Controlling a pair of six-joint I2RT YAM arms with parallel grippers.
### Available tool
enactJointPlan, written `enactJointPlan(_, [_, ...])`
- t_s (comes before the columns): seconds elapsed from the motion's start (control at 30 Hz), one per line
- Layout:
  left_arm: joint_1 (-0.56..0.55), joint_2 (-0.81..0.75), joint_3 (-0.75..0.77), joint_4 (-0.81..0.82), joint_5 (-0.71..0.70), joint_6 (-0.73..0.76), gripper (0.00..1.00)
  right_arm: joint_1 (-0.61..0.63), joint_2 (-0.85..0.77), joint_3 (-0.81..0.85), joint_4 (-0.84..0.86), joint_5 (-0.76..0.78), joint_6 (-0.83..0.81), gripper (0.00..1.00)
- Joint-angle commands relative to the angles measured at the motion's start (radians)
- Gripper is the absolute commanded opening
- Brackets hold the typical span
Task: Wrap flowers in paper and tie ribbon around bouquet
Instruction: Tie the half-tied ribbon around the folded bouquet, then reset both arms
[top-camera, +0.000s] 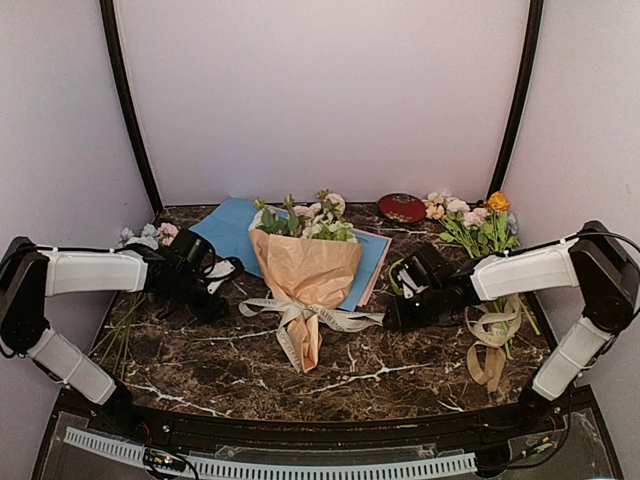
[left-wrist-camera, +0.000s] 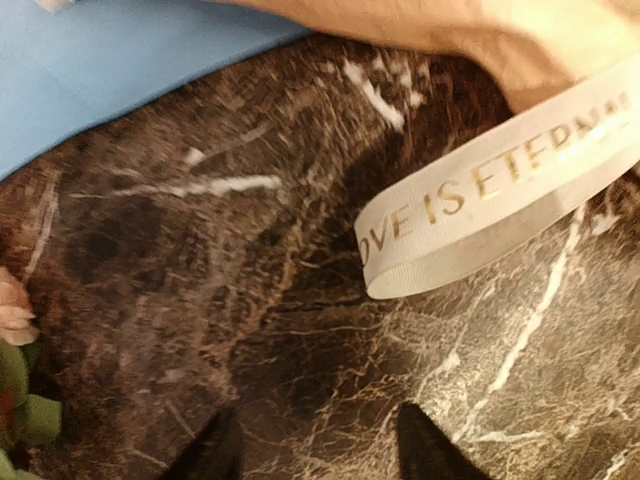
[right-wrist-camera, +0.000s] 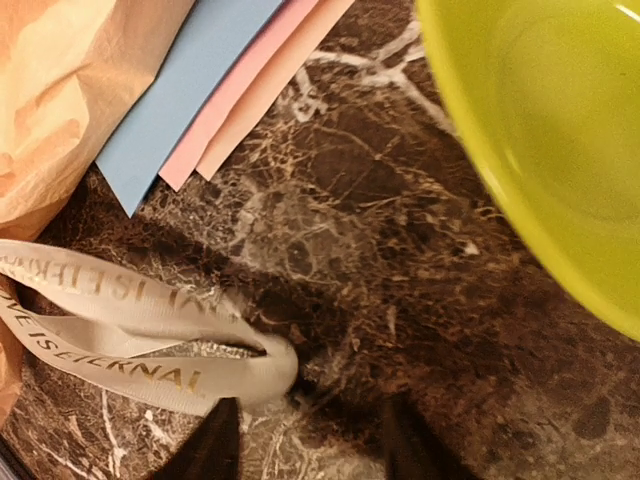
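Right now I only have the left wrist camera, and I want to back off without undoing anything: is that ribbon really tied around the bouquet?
Observer: Yes. From above, the ribbon looks tied in a bow around the narrow lower part of the bouquet, with a loop out to each side.
Operator: Is the other arm gripping a loop?
Observer: No. The right gripper is open. The loop's end lies on the table just ahead of its fingertips, not between them.
Operator: Any spare ribbon around?
Observer: Yes, a second ribbon lies coiled on the right side of the table, apart from the bouquet.
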Motion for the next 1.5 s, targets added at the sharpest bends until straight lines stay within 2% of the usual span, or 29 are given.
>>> enactJointPlan(0.0, [0.015, -0.202, 0.023, 0.000, 0.063, -0.052, 0.75, -0.014, -0.145, 0.057, -0.065, -0.011, -0.023, 0.84])
enactJointPlan(0.03, [0.015, -0.234, 0.035, 0.002, 0.061, -0.063, 0.87, -0.014, -0.186, 0.070, -0.063, -0.013, -0.022, 0.98])
enactJointPlan(0.07, [0.015, -0.266, 0.047, 0.005, 0.055, -0.070, 0.96, -0.014, -0.223, 0.089, -0.062, -0.018, -0.024, 1.00])
enactJointPlan(0.1, [0.015, -0.292, 0.062, 0.007, 0.038, -0.078, 0.99, -0.014, -0.263, 0.107, -0.061, -0.022, -0.028, 1.00])
enactJointPlan(0.23, [0.015, -0.351, 0.144, 0.034, -0.058, -0.092, 0.99, -0.023, -0.391, 0.178, -0.055, 0.018, -0.076, 1.00])
enactJointPlan(0.37, [0.016, -0.346, 0.223, 0.069, -0.173, -0.110, 0.99, -0.074, -0.460, 0.240, -0.122, 0.179, -0.133, 1.00])
enactJointPlan(0.5, [0.055, -0.320, 0.231, 0.131, -0.195, -0.166, 0.99, -0.216, -0.528, 0.222, -0.139, 0.274, -0.160, 1.00])
enactJointPlan(0.7, [0.187, -0.286, 0.135, 0.256, -0.191, -0.301, 0.99, -0.508, -0.668, 0.037, 0.011, 0.211, -0.140, 1.00])
enactJointPlan(0.9, [0.311, -0.305, -0.072, 0.486, -0.234, -0.412, 0.99, -0.754, -0.711, -0.177, 0.193, 0.079, -0.084, 1.00])
enactJointPlan(1.07, [0.349, -0.313, -0.220, 0.649, -0.314, -0.416, 0.99, -0.781, -0.699, -0.303, 0.311, 0.058, -0.071, 1.00])
enactJointPlan(1.23, [0.352, -0.320, -0.332, 0.818, -0.392, -0.394, 0.99, -0.783, -0.714, -0.393, 0.366, 0.129, -0.037, 1.00])
enactJointPlan(1.47, [0.350, -0.254, -0.328, 0.832, -0.392, -0.409, 0.99, -0.782, -0.767, -0.510, 0.469, 0.133, 0.010, 1.00])
